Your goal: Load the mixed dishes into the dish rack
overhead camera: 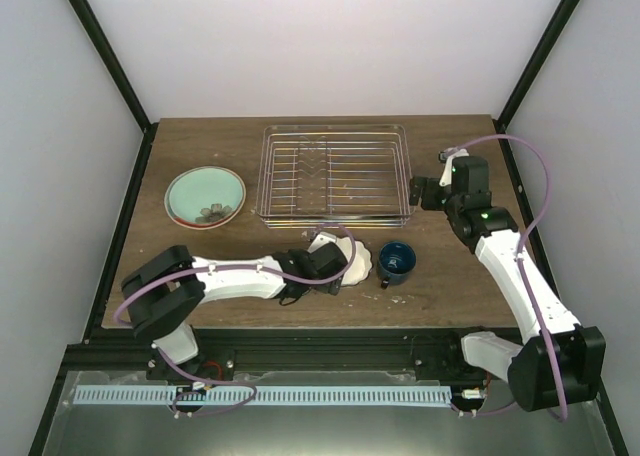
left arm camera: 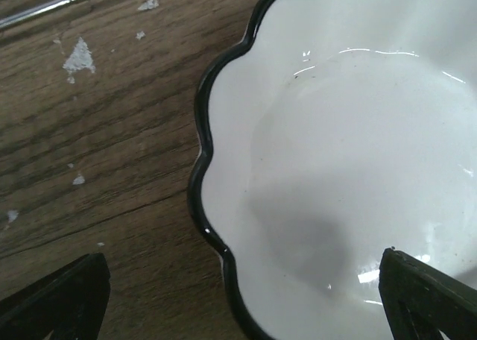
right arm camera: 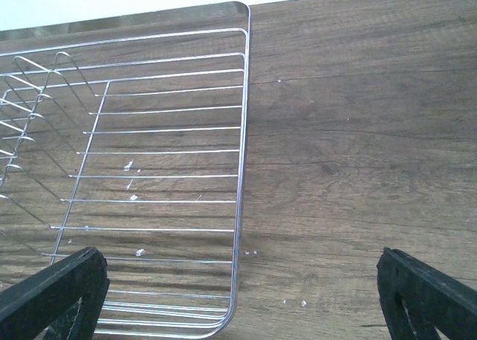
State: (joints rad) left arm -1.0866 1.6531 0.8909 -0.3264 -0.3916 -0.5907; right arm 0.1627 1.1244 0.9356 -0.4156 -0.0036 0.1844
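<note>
The silver wire dish rack point(overhead camera: 335, 176) stands at the back middle of the table. In front of it lie a white scalloped dish point(overhead camera: 352, 263) with a black rim and a dark blue mug point(overhead camera: 396, 261). A pale-green plate point(overhead camera: 205, 197) with a red rim and a dark patch lies at the left. My left gripper point(overhead camera: 322, 259) is open low over the scalloped dish point(left arm camera: 350, 168), whose left rim runs between the two fingers point(left arm camera: 52, 299). My right gripper point(overhead camera: 420, 192) hangs open beside the rack's right end point(right arm camera: 242, 131), holding nothing.
White flecks dot the brown wooden table point(right arm camera: 358, 153). White walls and black frame posts close in the table on three sides. The mug stands just right of the scalloped dish, with a narrow gap between them.
</note>
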